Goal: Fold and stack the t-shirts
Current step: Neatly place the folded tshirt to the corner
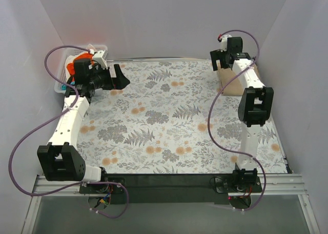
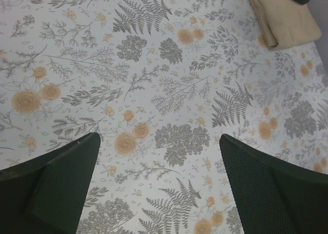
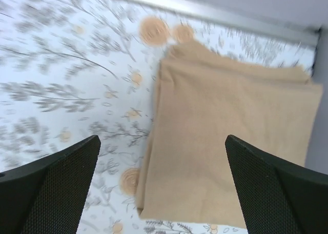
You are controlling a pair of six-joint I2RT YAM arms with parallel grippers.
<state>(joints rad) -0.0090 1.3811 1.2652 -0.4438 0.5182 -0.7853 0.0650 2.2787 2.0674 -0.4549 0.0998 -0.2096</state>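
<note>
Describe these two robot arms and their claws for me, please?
The left arm and right arm are alike: white tube sections joined by chunky black joints, with a purple cable looping along each. The left claw and right claw each have two broad black fingers with a fine dotted texture.

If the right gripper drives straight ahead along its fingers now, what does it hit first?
Most likely the folded tan t-shirt. It fills the view ahead of the open right gripper, with nothing showing in between. How far off it lies is unclear.
</note>
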